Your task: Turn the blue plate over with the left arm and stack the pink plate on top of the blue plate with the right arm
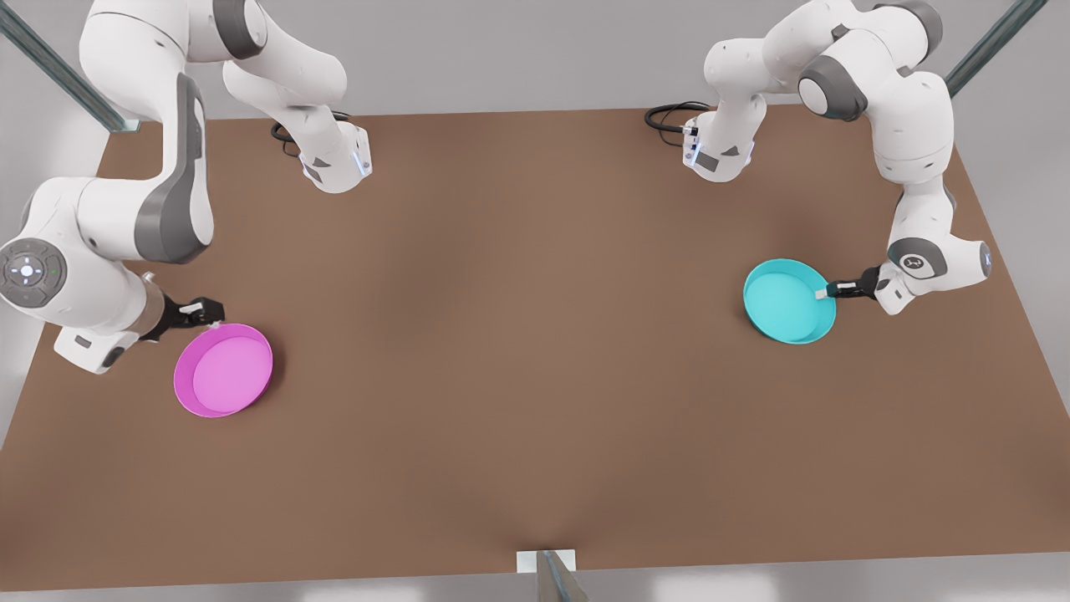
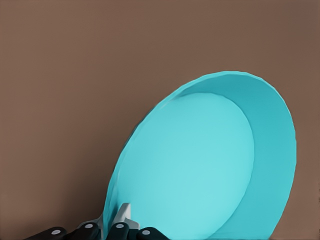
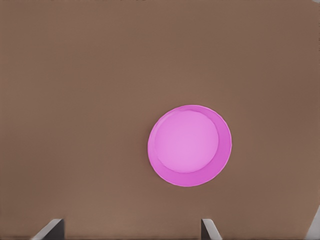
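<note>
Two hands: the left hand [image 1: 823,292] pinches the tilted blue plate [image 1: 784,301] by its rim near the worktop's [image 1: 535,376] edge on the front view's right. The right hand [image 1: 209,316], fingers wide, hangs near the pink plate [image 1: 224,370] by the opposite edge.

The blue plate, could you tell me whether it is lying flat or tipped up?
Tipped: the blue plate stands tilted on edge, its rim pinched by the left gripper.

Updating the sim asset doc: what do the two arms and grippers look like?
Both arms are identical: white rounded links, grey joint bands. The left arm has a logo on its grey wrist band; the right arm shows a round grey button cap. The left gripper and right gripper are black with white-tipped jaws. At each base coil black cables.
</note>
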{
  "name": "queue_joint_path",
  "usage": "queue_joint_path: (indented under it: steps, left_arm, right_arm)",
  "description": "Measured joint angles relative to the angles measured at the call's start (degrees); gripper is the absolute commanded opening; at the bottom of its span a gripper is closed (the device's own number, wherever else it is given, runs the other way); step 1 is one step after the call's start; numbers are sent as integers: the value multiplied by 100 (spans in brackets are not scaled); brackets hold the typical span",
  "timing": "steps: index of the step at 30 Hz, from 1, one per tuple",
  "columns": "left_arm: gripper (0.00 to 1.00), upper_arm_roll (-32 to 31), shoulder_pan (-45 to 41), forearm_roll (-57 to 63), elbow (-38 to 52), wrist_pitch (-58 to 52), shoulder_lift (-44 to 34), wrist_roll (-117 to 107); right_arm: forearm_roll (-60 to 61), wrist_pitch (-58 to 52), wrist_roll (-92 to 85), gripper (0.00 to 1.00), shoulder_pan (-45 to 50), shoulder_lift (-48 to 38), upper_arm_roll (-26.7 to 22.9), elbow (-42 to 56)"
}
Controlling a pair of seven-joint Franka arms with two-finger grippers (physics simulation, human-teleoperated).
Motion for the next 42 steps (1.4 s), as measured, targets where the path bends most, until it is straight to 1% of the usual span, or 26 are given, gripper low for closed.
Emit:
queue_joint_path:
  steps: [3,5,6,7,9,11,12,16,20,21,22,23,26,30,33,34,35,36,38,39,42]
  left_arm:
    - [21,9,0,1,76,-130,-43,-40]
    - [21,4,1,-1,181,-236,-112,-80]
    - [21,0,0,-1,198,-269,-163,-100]
    - [21,-48,-2,1,199,-292,-302,-204]
    - [21,-197,-3,11,199,-318,-484,-439]
    - [21,-227,-1,26,199,-306,-458,-470]
    - [21,-337,-5,28,199,-201,-412,-483]
    - [21,-369,-1,38,303,0,-178,-509]
    - [21,-395,-88,25,366,-142,-259,-737]
    - [22,-415,-88,20,366,-70,-218,-740]
    - [28,-438,-89,14,366,-44,-203,-737]
    - [28,-439,-88,13,366,-22,-181,-736]
    - [40,-448,-88,50,374,5,-154,-739]
    - [42,-456,-88,91,445,11,-58,-740]
    - [44,-445,-89,-163,438,-24,-53,-713]
    - [45,-441,-90,-483,439,-82,-53,-673]
    - [45,-435,-91,-1142,441,-189,-52,-605]
    - [49,-433,-91,-1814,439,-212,-51,-604]
    - [51,-437,-90,-2425,431,-157,-22,-626]
    - [52,-440,-89,-2432,430,-122,-17,-644]
    - [54,-449,-88,-1935,437,-69,-17,-678]
  right_arm:
    - [1,-48,-25,100,-13,-44,-12,109]
    - [0,-23,-32,100,-78,-291,-23,-279]
    - [-16,177,-11,100,-35,-669,-22,-760]
    - [-2,450,-40,100,-102,-763,-28,-1066]
    - [0,505,-79,100,-403,-869,-32,-1317]
    - [95,562,-80,100,-404,-852,-31,-1385]
    - [97,607,-79,100,-399,-852,-31,-1457]
    - [97,682,-87,100,-434,-843,-31,-1540]
    - [97,689,-79,100,-461,-861,-31,-1534]
    - [97,792,-67,100,-466,-1013,-31,-1635]
    - [97,987,-62,100,-459,-1171,-24,-1870]
    - [97,1030,-70,100,-444,-1169,-22,-1902]
    - [97,1010,-97,100,-575,-1152,-9,-1911]
    - [97,988,-97,100,-590,-1142,12,-1894]
    - [97,1003,-88,100,-605,-1134,13,-1894]
    - [97,1018,-88,100,-625,-1133,17,-1894]
    - [97,1022,-80,100,-628,-1133,29,-1894]
    - [104,1022,-79,100,-604,-1133,30,-1902]
    - [106,1026,-79,100,-585,-1118,31,-1894]
    - [106,1031,-79,100,-599,-1116,30,-1894]
    - [106,1031,-79,100,-603,-1115,38,-1894]
